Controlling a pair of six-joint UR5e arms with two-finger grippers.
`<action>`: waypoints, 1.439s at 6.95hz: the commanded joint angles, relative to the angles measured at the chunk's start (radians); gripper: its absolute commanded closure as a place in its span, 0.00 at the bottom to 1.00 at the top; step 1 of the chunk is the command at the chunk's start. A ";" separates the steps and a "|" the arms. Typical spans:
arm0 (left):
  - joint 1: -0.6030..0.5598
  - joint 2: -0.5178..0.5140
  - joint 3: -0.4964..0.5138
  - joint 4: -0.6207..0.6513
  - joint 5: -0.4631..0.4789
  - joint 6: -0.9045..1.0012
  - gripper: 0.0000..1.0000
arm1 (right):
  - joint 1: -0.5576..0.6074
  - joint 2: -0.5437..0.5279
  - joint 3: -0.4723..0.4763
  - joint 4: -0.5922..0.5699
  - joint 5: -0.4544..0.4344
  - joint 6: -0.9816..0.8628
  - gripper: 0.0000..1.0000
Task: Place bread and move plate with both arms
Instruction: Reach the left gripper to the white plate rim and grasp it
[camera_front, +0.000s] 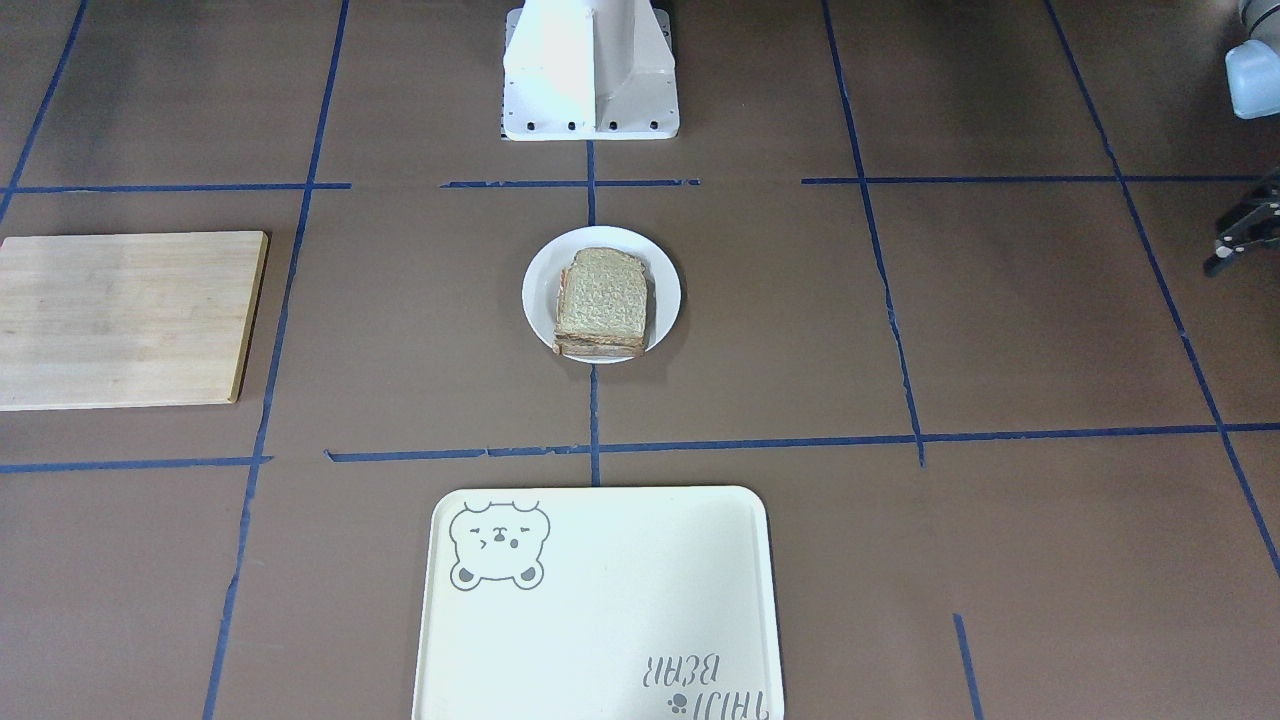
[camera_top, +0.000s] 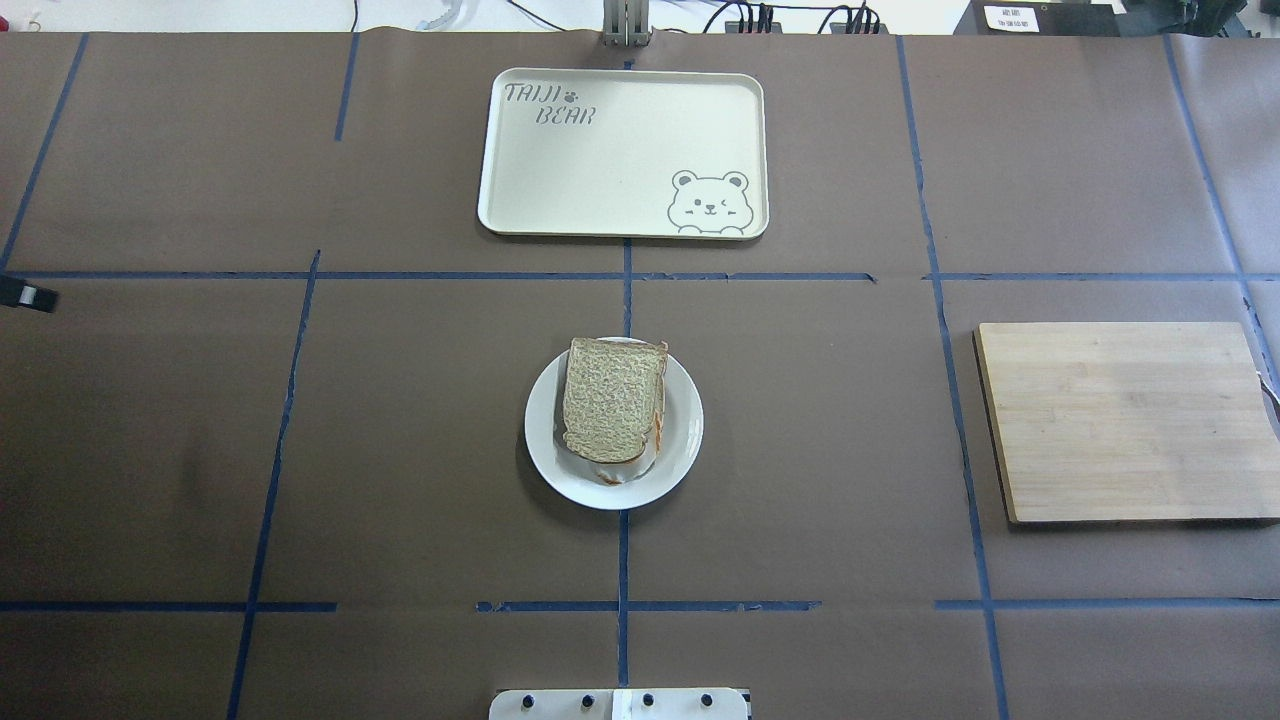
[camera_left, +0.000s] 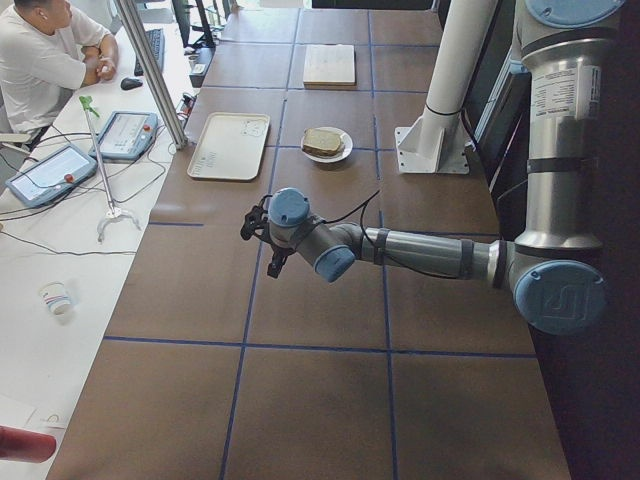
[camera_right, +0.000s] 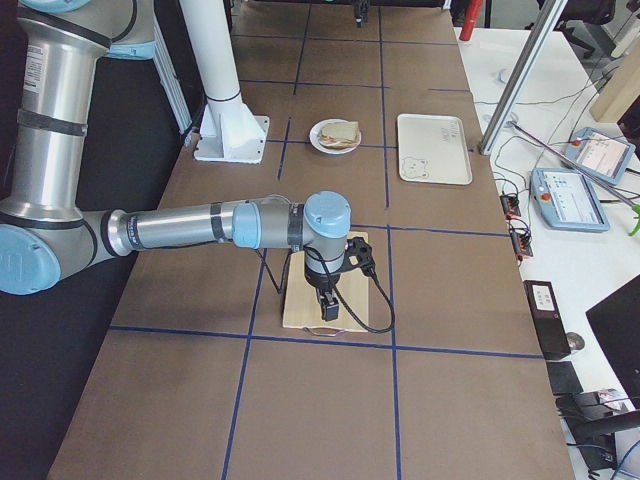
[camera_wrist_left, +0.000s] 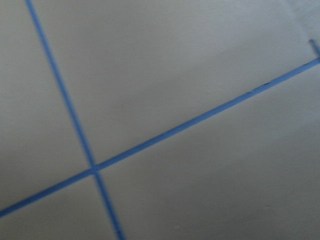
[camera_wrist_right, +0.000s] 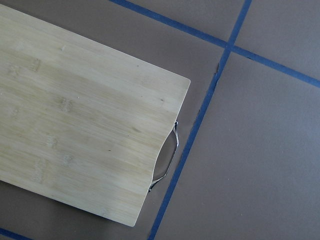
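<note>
The small white plate (camera_front: 665, 300) sits at the table's middle. The grainy tan bread (camera_front: 602, 298) lies flat on top of a stack on the plate, with a reddish layer and a bit of white showing under it in the overhead view (camera_top: 610, 400). My left gripper (camera_front: 1240, 238) shows only in part at the right edge, far from the plate, well above bare table; it is open. My right gripper (camera_right: 329, 310) hangs over the end of the wooden board, open.
A cream tray (camera_top: 620, 150) with a bear drawing lies beyond the plate. A wooden cutting board (camera_top: 1125, 420) with a metal handle (camera_wrist_right: 167, 160) lies on my right. The white pedestal base (camera_front: 590, 80) stands behind the plate. Blue tape lines cross the brown table.
</note>
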 joint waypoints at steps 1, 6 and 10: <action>0.295 -0.115 -0.001 -0.281 0.182 -0.604 0.00 | 0.003 -0.001 -0.006 0.004 0.013 0.020 0.00; 0.808 -0.331 0.069 -0.457 0.868 -1.067 0.01 | 0.003 -0.001 -0.008 0.004 0.017 0.020 0.00; 0.830 -0.404 0.205 -0.561 0.919 -1.131 0.45 | 0.003 -0.003 -0.008 0.004 0.017 0.020 0.00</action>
